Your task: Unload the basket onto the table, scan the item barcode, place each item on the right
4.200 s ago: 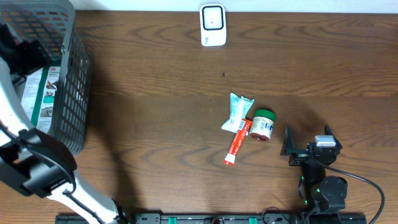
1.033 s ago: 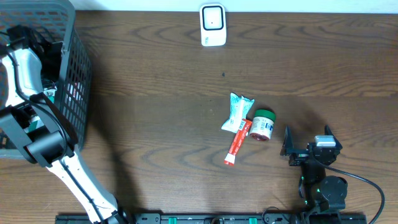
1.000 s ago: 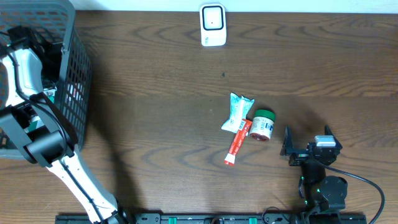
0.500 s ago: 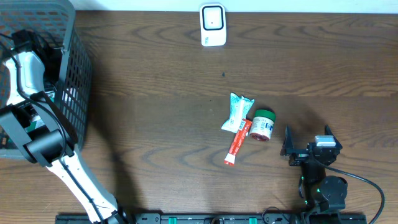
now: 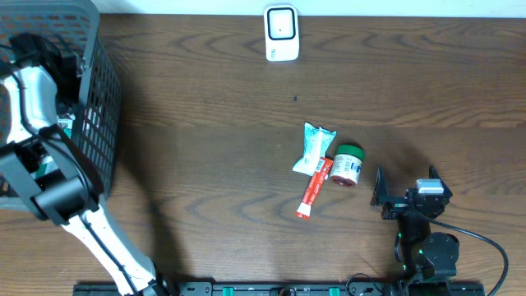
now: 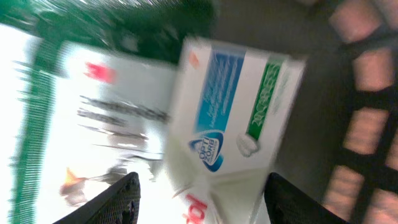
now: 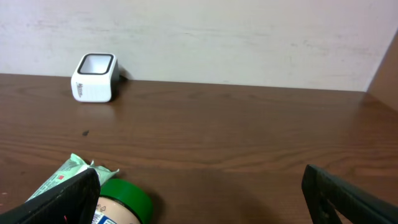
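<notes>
Box point(image 6: 236, 118) blurred, lower end cut off between left jaws.

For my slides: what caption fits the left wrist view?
Left gripper jaws straddle a white blue-and-green box overlapping a 3M package in the basket.

A dark wooden table point(image 5: 205, 123) stands against a pale wall point(image 7: 217, 37).

The white box point(image 6: 236, 118) is slightly blurred in the left wrist view, larger print can still be read. The basket point(image 5: 103, 107) is cropped at overhead's left edge.
</notes>
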Controlling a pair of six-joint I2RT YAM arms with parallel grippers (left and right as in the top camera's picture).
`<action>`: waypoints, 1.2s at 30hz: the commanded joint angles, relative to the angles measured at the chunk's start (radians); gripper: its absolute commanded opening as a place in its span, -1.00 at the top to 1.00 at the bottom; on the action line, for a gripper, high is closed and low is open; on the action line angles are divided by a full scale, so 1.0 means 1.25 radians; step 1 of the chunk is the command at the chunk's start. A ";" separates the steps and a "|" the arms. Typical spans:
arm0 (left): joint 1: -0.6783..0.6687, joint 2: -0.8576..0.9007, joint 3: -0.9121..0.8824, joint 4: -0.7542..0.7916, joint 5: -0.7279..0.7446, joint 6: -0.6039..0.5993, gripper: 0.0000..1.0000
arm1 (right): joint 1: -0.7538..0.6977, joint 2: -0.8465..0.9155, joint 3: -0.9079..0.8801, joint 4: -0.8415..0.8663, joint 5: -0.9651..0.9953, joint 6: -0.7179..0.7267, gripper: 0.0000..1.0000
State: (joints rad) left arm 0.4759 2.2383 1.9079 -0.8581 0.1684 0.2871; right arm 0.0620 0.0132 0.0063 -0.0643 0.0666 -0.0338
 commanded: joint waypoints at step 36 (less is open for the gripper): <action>0.004 0.051 -0.021 -0.051 0.047 0.297 -0.96 | 0.002 0.000 -0.001 -0.003 -0.001 -0.004 -0.98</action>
State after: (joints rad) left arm 0.4824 2.2555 1.8782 -0.9268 0.2039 0.5941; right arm 0.0620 0.0132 0.0063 -0.0643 0.0666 -0.0338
